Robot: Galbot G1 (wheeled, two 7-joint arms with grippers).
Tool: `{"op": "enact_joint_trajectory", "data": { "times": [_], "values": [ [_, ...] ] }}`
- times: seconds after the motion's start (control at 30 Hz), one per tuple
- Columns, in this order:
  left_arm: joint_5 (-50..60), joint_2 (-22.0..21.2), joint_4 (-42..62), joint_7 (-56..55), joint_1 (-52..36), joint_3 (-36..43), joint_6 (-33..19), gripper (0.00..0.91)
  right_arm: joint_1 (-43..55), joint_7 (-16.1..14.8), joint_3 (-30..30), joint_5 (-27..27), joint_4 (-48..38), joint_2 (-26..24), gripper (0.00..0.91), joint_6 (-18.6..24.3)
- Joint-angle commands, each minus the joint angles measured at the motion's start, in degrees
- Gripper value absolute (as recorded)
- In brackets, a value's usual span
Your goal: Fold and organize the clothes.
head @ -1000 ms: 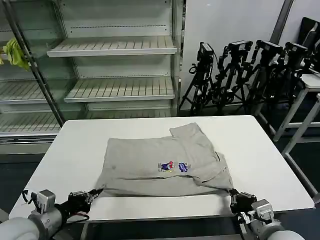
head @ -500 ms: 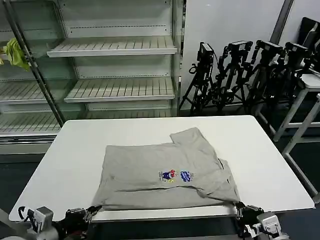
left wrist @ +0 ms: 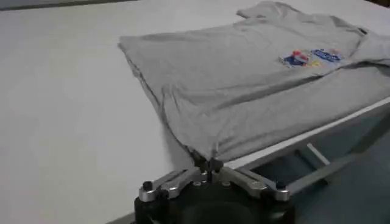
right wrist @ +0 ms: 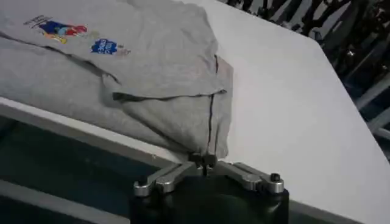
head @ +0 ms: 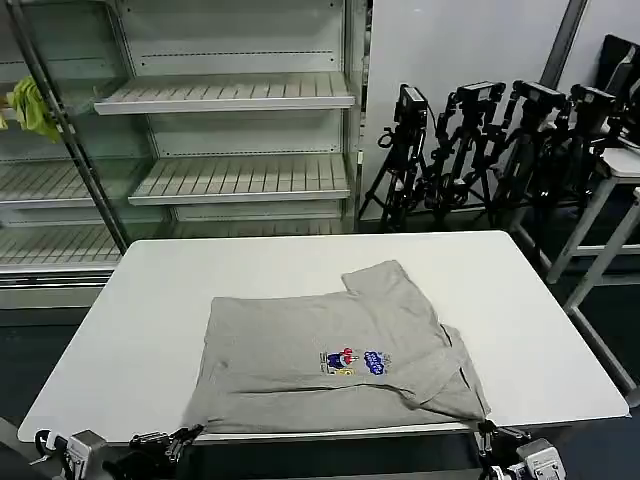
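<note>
Fingers of the left gripper (left wrist: 208,164) and right gripper (right wrist: 204,161) are pinching the grey shirt's (head: 330,355) near corners at the desk (head: 520,300) edge. Partly folded, the shirt is lying flat; further folds seem left.

Shirt (head: 330,360) chest print (head: 355,360) — lettering unreadable — no other text.

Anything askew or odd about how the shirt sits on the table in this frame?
Yes. The grey shirt sits skewed at the table's near edge, its hem just inside it. The left gripper and right gripper each pinch a near corner. One sleeve sticks out unfolded on the far side.
</note>
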Motion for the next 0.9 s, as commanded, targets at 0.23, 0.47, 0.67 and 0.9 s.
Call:
{"op": "enact_joint_trajectory", "data": {
  "times": [0.23, 0.47, 0.67, 0.9],
  "values": [
    [1.2, -0.8, -2.0, -1.3, 1.5, -1.5, -0.1, 0.907, -1.0, 1.1, 0.8, -0.2, 1.5, 0.4, 0.907, -1.4],
    [2.6, -2.2, -4.0, -2.1, 2.1, -2.6, -0.3, 0.907, -1.9, 1.7, 2.6, -0.3, 2.8, 1.1, 0.907, -1.4],
    [2.7, -3.6, -7.7, -3.1, 3.0, -5.2, -0.3, 0.907, -1.8, 2.4, 5.4, 1.4, 4.3, 1.6, 0.907, -1.4],
    [2.5, -4.2, -10.3, -3.2, -0.2, -8.4, -0.9, 0.907, 4.5, 2.6, 7.4, 1.5, 5.5, 3.1, 0.907, -1.3]
  ]
}}
